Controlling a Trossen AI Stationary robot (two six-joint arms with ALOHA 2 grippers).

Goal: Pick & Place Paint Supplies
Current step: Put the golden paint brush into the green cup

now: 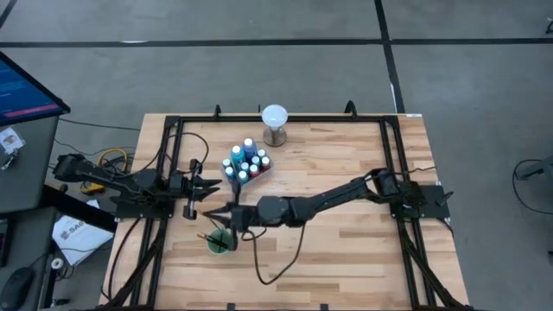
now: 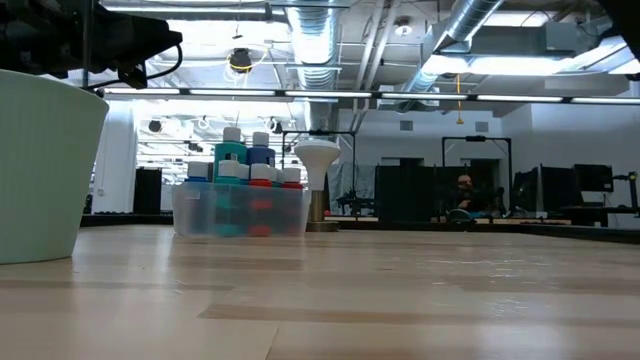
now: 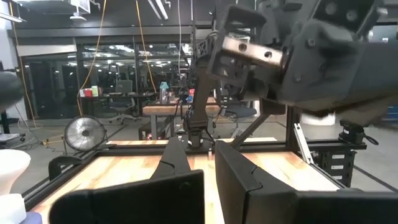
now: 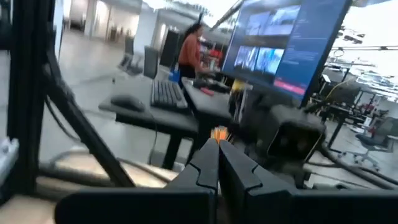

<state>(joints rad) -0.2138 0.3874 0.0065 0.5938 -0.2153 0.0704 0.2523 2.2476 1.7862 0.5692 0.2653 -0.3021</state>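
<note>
Right gripper point(image 1: 226, 212) poised over green cup point(image 1: 219, 243), fingers pinched on orange-tipped brush point(image 4: 218, 133). Left gripper point(image 1: 210, 185) closed, empty, near bottle tray point(image 1: 263, 166). Advice: descend vertically, release low inside rim.

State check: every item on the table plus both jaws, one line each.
Left gripper: jaws shut, empty, near the table's left edge.
Right gripper: jaws shut, above the cup.
Paint bottles: upright, capped, grouped in a clear bin.
Green cup: upright, brushes inside.
Globe: upright on its stand.
</note>
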